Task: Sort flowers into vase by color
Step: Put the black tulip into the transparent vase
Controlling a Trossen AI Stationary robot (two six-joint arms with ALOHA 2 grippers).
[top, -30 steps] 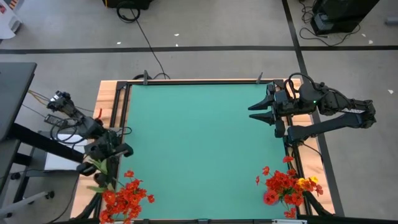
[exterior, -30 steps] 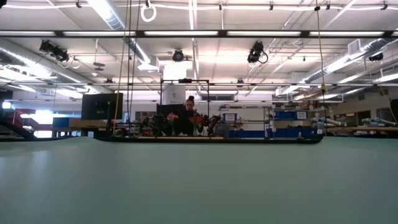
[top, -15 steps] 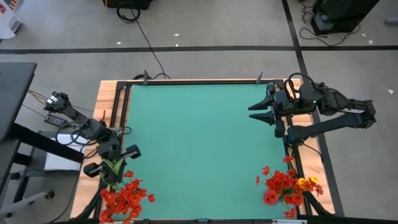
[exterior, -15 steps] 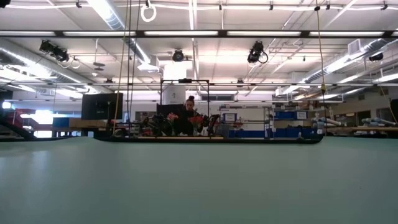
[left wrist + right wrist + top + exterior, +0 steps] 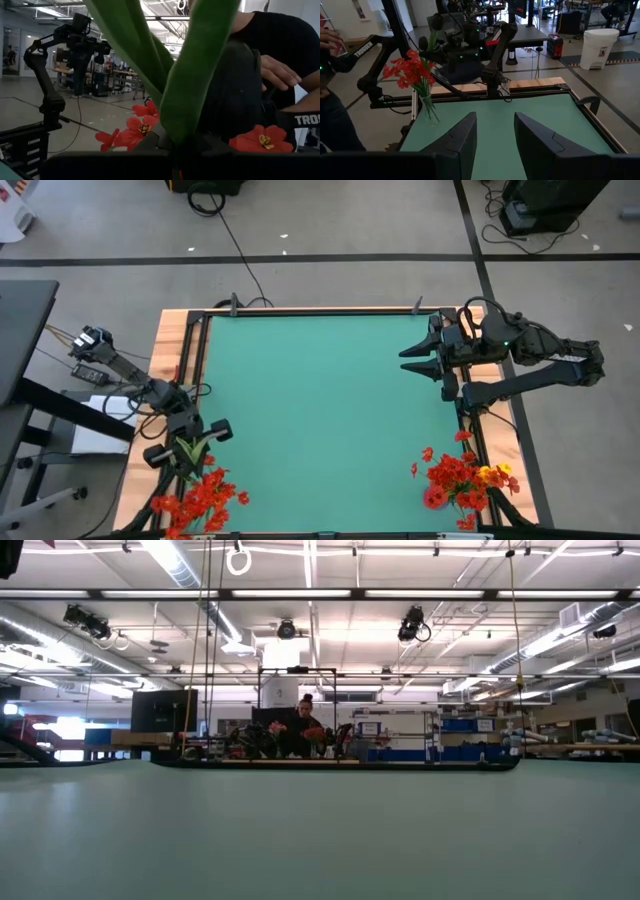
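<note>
So over the last second the left gripper slid closer to the near table edge and a bit inward, twisting as it went. The green stem pinched between its fingers came along, so the red flowers beyond the fingertips got nudged slightly.

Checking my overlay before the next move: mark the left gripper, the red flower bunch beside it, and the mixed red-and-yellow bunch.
left gripper [image 5: 186, 442], high view, between its fingertips.
red flower bunch [image 5: 200, 495], high view, middle of blooms.
mixed red-and-yellow bunch [image 5: 462, 478], high view, centre of blooms.
</note>
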